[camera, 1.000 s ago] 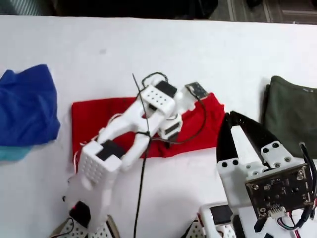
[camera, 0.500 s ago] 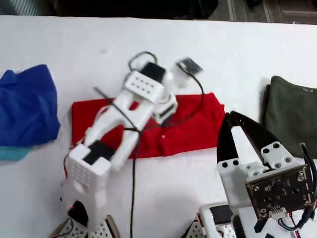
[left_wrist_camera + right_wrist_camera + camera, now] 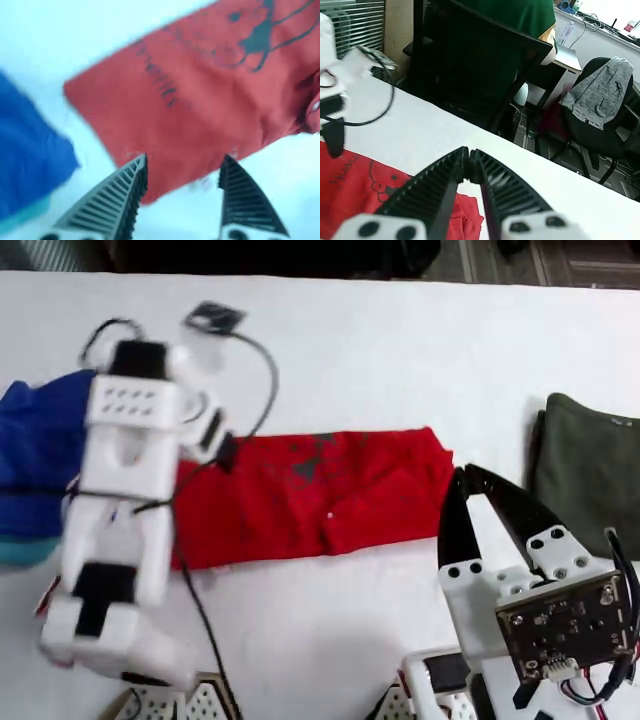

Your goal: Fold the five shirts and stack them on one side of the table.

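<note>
A red shirt [image 3: 310, 495] lies folded into a long strip across the middle of the white table [image 3: 400, 350]. My left gripper [image 3: 182, 162] hangs open just above the strip's end nearest the blue shirt [image 3: 25, 155], holding nothing. In the high view the left arm [image 3: 125, 460] stands over the blue shirt [image 3: 40, 455] and that end of the red shirt. My right gripper [image 3: 463, 474] is shut and empty near the front right, its tips beside the other end of the red shirt [image 3: 350, 200].
A teal shirt [image 3: 20, 552] peeks out from under the blue one at the left. A dark green shirt [image 3: 590, 475] lies at the right edge. A dark chair [image 3: 470, 75] stands behind the table's far side.
The left arm has swung left from over the red shirt's middle to its left end, uncovering most of the shirt. The right arm has kept still.
</note>
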Tool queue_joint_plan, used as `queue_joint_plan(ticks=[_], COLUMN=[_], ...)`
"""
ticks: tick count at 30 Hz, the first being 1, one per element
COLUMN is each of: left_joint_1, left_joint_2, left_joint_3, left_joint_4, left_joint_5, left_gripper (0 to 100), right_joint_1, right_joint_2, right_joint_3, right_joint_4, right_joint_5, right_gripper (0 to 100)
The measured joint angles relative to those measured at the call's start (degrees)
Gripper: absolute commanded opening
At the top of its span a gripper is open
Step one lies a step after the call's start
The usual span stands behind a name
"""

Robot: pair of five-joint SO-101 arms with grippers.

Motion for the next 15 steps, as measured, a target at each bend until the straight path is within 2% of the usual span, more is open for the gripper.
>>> queue_joint_plan(ticks=[4,8,15], left_joint_1=[-6.15,-12.22,-14.51], left_joint_2=[-8.18,-10.73,-10.73], left_joint_3=[10.73,20.84,30.33], left_joint_4=[-1.41,-5.98,-12.92], left_joint_5=[0.26,0.26,-0.44], left_gripper=[29,30,32], right_joint_1=[0.0,-0.09,0.0], right_joint_2=[0.0,0.0,0.0], right_joint_3=[0.18,0.18,0.18], right_joint_4=[0.0,0.0,0.0], right_joint_5=[0.0,0.0,0.0], right_gripper=[1.8,1.8,1.8])
